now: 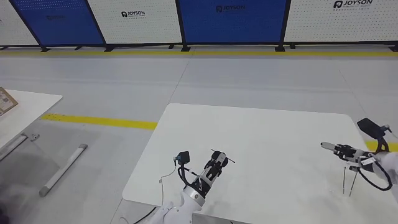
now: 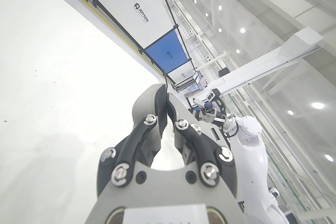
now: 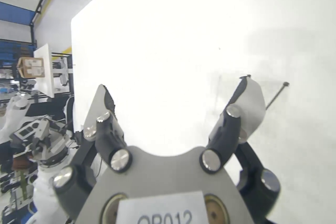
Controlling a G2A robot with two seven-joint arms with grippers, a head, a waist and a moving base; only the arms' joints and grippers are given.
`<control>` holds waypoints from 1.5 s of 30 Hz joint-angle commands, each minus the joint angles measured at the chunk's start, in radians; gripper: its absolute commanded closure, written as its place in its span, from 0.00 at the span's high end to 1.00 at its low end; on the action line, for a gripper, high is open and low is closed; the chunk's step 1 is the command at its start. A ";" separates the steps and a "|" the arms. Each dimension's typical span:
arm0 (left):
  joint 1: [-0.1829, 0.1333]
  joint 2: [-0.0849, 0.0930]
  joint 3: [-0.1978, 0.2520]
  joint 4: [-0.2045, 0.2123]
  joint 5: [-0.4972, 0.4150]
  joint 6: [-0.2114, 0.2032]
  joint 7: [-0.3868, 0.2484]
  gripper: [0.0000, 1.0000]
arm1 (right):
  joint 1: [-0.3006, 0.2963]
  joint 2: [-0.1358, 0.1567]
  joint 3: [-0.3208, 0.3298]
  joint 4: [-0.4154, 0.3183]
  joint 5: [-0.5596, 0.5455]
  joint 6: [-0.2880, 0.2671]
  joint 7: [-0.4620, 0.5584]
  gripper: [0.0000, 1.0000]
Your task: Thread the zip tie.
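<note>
The left hand (image 2: 166, 104) is clamped shut on the held tie (image 2: 165, 80), a thin black strip. A short end of it pokes out past the fingertips. Seen from above, this tie's long axis runs roughly 9 to 3 o'clock, slightly tipped, across the hand and above the near left part of the table (image 1: 261, 130). Which end is the head and which the tail is too small to tell.

The right hand (image 3: 176, 93) is spread wide and grips nothing. It sits at 3 o'clock from the left hand, well apart from it, with its fingers pointing toward 9 o'clock.

The loose ties (image 1: 344, 180) lie flat on the table near the right hand, at about 5 o'clock from it. They lie side by side, and their long axes run roughly 12 to 6 o'clock. The right hand is far nearer to them than the left.

Count: two hands, one full and one free. There is one tie held and what look like two on the table, the second fainter, so probably three ties in all.

Threading appears not to have begun. My judgement is that the free right hand must next go to the loose ties on the table near it.
</note>
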 commanded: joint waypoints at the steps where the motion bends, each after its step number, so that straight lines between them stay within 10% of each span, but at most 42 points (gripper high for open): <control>1: 0.000 0.000 0.000 0.000 0.000 0.000 0.000 0.00 | -0.026 0.007 0.015 -0.057 -0.067 0.000 0.077 1.00; 22: 0.000 0.000 0.000 0.000 0.000 0.000 0.000 0.00 | -0.041 0.016 0.009 -0.090 -0.169 -0.003 0.174 1.00; 33: 0.000 0.000 0.000 0.000 0.000 0.000 0.000 0.00 | 0.051 0.053 -0.100 0.021 -0.283 -0.413 0.195 1.00; 37: 0.000 0.000 0.000 0.000 0.000 0.000 0.000 0.00 | 0.143 0.073 -0.212 0.099 -0.284 -0.413 0.195 1.00; 45: 0.000 0.000 0.000 0.000 0.000 0.000 0.000 0.00 | 0.149 0.074 -0.220 0.102 -0.282 -0.409 0.195 1.00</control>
